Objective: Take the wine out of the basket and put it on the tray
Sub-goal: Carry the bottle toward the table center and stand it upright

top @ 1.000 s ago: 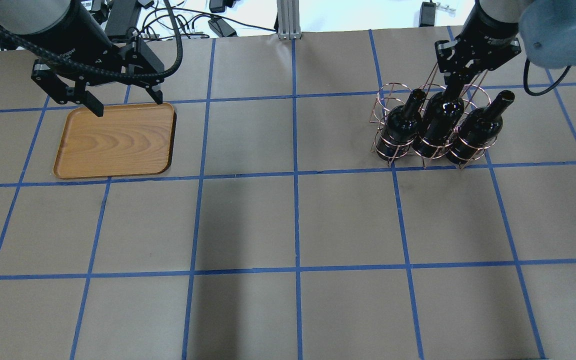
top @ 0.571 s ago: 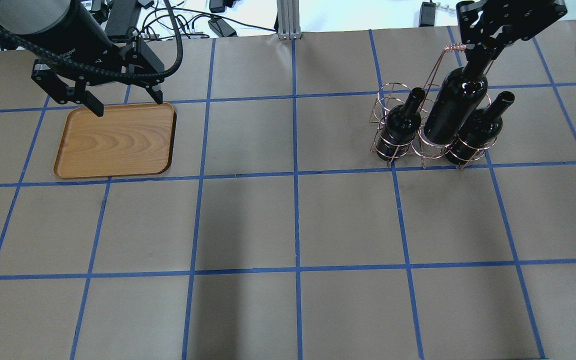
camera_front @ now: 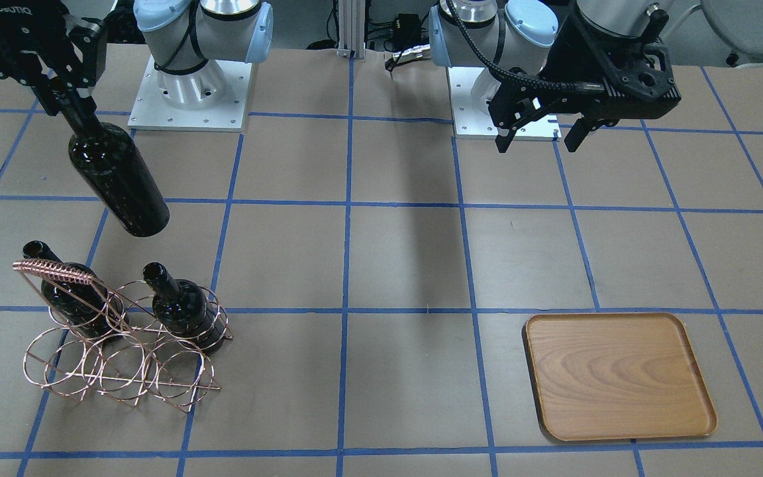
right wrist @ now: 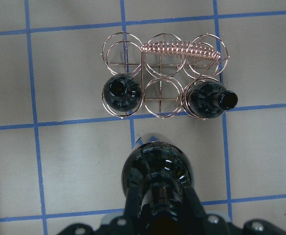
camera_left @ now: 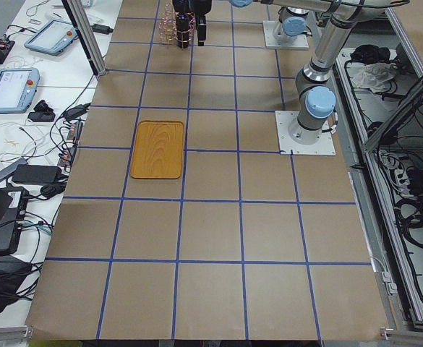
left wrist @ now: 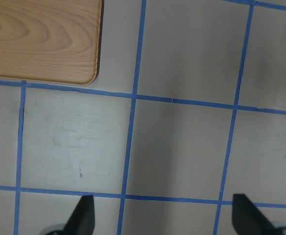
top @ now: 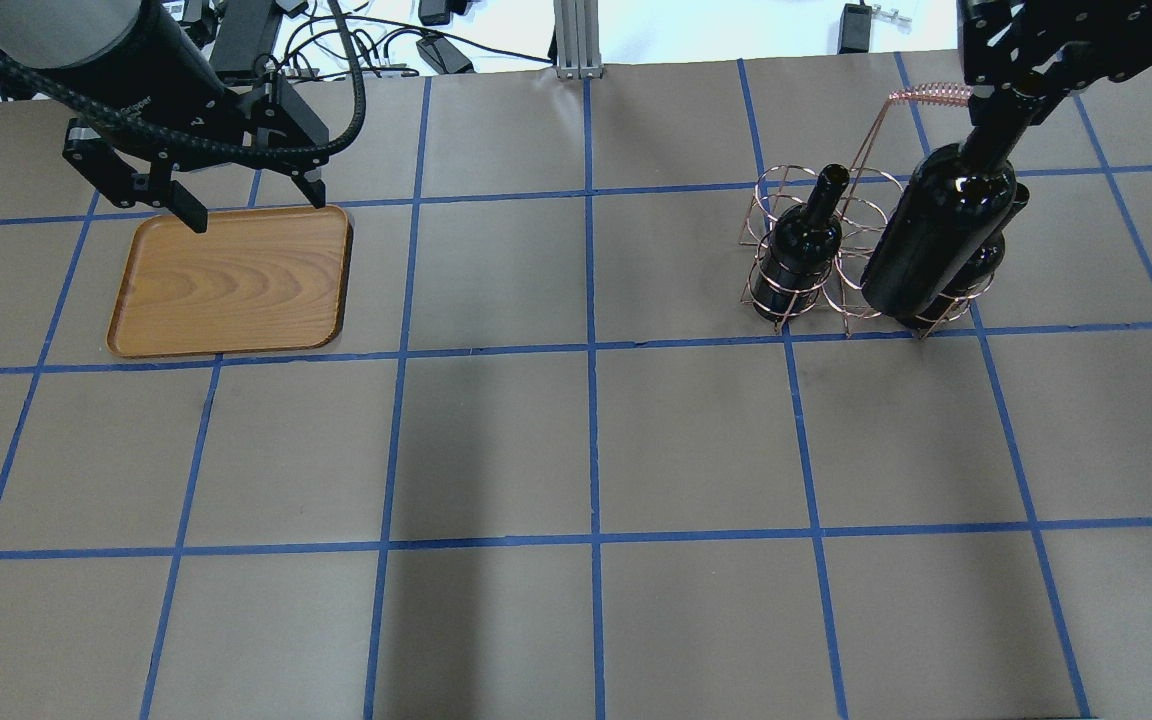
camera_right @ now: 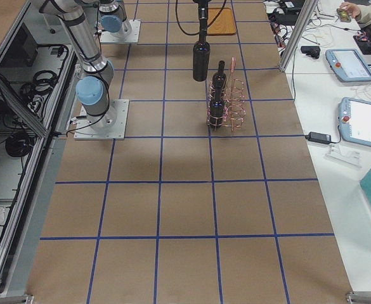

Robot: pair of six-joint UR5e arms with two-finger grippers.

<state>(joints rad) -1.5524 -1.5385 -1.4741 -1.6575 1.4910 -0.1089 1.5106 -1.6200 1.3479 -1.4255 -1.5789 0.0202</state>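
Left gripper (left wrist: 165, 218) at the bottom edge, jaws spread wide, only two dark fingertips (left wrist: 82, 218) showing. Brown paper counter (left wrist: 182, 142) fills the view, crossed by blue tape lines (left wrist: 133, 122). Top left: part of the wooden tray (left wrist: 40, 39), rounded corner, dark rim, flat on the counter, well apart from the fingertips.

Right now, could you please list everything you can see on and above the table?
Table: 1, brown, blue tape grid.
Basket: 1, copper wire, robot's right side.
Racked bottles: 2, near-black, end rings of one basket row.
Held wine: 1, near-black, hanging above the table beside the basket.
Tray: 1, light-brown wood, bare, robot's left side.
Right claw: 1, black, shut on the held wine's neck.
Left claw: 1, black, open, raised near the tray.
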